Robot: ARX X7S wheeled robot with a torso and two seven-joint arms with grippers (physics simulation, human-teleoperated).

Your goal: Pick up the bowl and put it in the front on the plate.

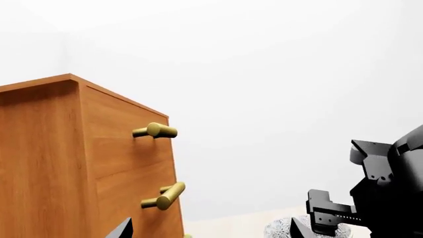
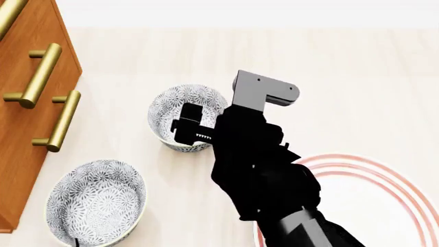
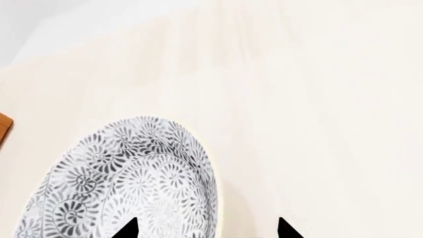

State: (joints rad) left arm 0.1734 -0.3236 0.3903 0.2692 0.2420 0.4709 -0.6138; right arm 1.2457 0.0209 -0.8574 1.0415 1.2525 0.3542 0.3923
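A flower-patterned bowl [image 2: 180, 105] stands on the pale table toward the far side, and a second like it [image 2: 96, 201] stands nearer, at the left. My right gripper [image 2: 186, 125] is down at the far bowl's near rim. In the right wrist view this gripper [image 3: 205, 230] is open, with one fingertip [image 3: 127, 229] over the inside of the bowl [image 3: 126, 183] and the other outside its wall. The plate [image 2: 401, 180], white with red rings, lies at the near right, partly hidden by my right arm. My left gripper [image 1: 208, 234] is open and holds nothing; a sliver of bowl [image 1: 279, 229] shows beyond it.
A wooden cabinet [image 2: 28, 128] with brass bar handles [image 2: 41, 74] stands along the left, close to both bowls. In the left wrist view its corner [image 1: 79, 163] and handles [image 1: 155, 130] fill the side, and my right arm [image 1: 390, 188] is opposite.
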